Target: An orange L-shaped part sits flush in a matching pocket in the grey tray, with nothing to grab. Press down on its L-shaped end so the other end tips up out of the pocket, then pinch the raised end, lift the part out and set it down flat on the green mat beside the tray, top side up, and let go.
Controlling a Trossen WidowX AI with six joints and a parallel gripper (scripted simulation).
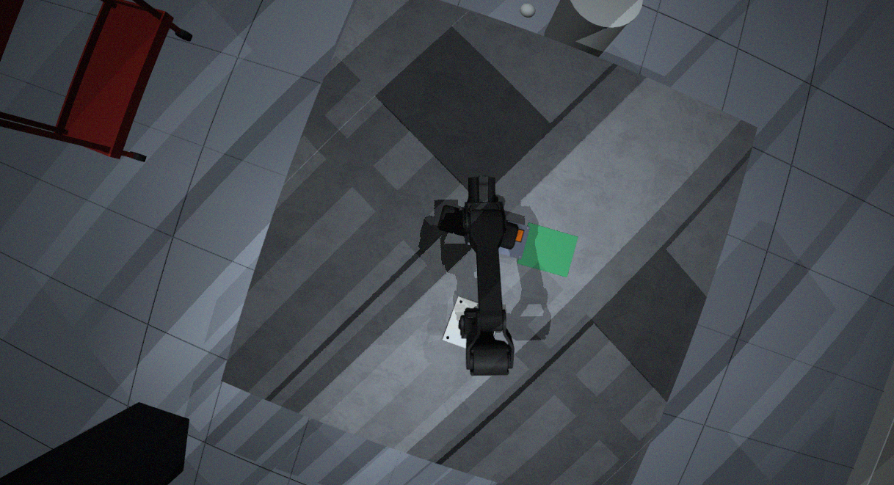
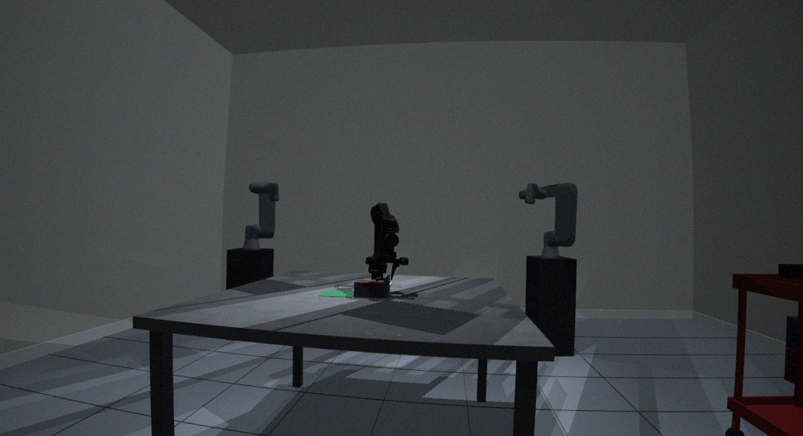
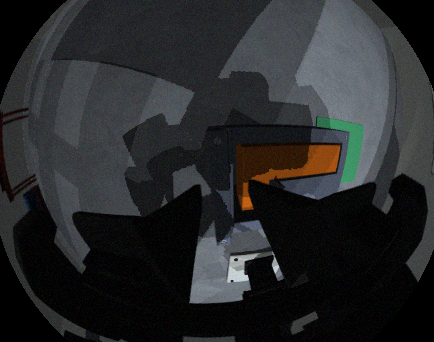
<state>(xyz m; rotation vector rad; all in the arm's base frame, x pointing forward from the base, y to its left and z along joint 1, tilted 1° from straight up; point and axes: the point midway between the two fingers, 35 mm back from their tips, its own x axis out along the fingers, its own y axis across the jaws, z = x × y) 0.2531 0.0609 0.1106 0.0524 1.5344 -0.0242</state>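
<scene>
The orange L-shaped part (image 1: pixel 520 235) (image 2: pixel 368 281) (image 3: pixel 289 154) lies in the pocket of the grey tray (image 1: pixel 514 252) (image 2: pixel 370 290) (image 3: pixel 345 155) and looks level. Its L-shaped end is away from the mat, and its straight end is nearest the mat. My gripper (image 3: pixel 224 187) is part open with nothing between its fingers. It is low over the tray's L-end side; in the wrist view one fingertip overlaps the L-shaped end. Contact cannot be told. The arm hides most of the tray in the top view. The green mat (image 1: pixel 551 253) (image 2: pixel 335 293) (image 3: pixel 355 150) lies flat beside the tray, bearing nothing.
The white base plate (image 1: pixel 454 332) (image 3: pixel 236 272) is at the arm's foot. The arm (image 1: pixel 489 275) (image 2: pixel 384 236) reaches from there to the tray. Off the table are a red cart (image 1: pixel 112 75) (image 2: pixel 767 416) and a pale cylinder (image 1: pixel 603 0).
</scene>
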